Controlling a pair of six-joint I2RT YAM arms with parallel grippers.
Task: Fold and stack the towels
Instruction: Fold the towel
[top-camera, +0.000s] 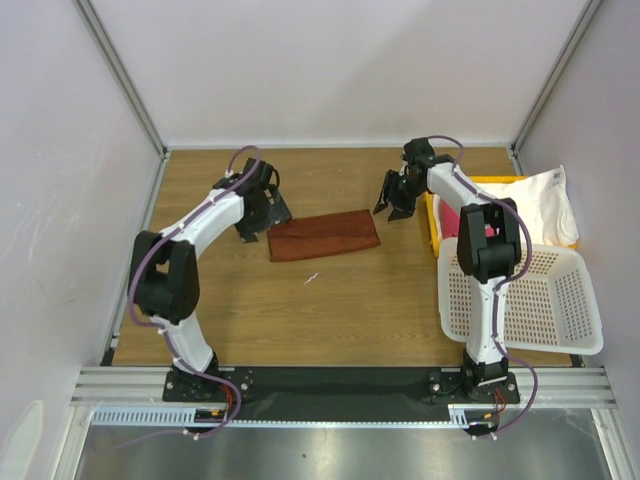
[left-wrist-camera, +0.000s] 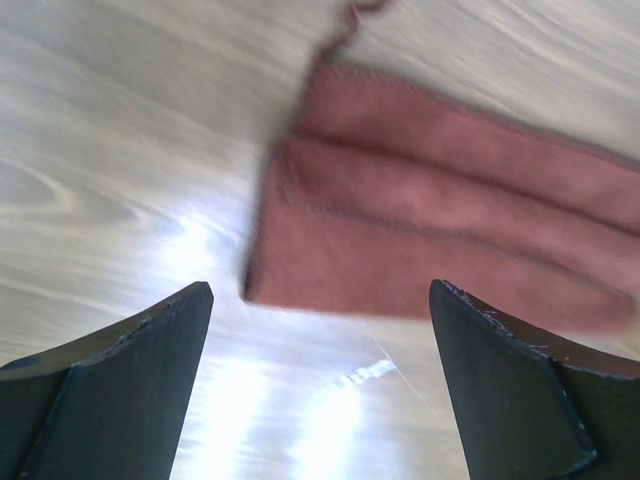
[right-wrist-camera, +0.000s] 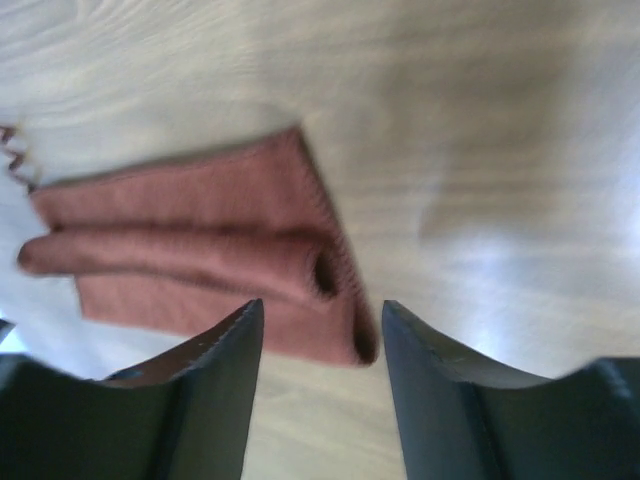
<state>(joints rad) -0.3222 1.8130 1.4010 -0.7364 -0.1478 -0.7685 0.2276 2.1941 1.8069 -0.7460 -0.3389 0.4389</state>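
Wooden table (top-camera: 350, 300), folded reddish-brown towel (top-camera: 323, 235), pink towel (top-camera: 450, 222) mostly hidden

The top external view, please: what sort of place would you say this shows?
Probably a robotics lab test cell: plain white panels on metal framing enclose a wooden table, with a left arm and right arm bolted to a rail at its near edge.

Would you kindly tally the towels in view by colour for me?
Reddish-brown towel: 1
White towel: 1
Magenta-pink towel: 1
Total: 3
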